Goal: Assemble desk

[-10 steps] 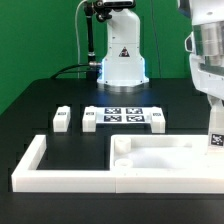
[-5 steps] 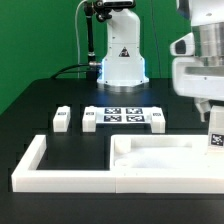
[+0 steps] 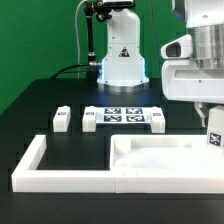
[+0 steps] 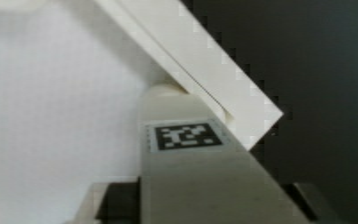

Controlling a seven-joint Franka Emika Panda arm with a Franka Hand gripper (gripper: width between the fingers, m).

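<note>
While the pincer (image 3: 211,123) is pinching one tagged leg (image 3: 214,139) roughly upright over the far corner of the tabletop panel (image 3: 160,158), seemingly to screw it into a corner hole, that panel is lying on the worktop (image 3: 30,100), nested against the border rail (image 3: 60,178), presumably to stop it sliding.

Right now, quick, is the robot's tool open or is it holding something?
Tool: closed, holding a white desk leg with a tag on it.
</note>
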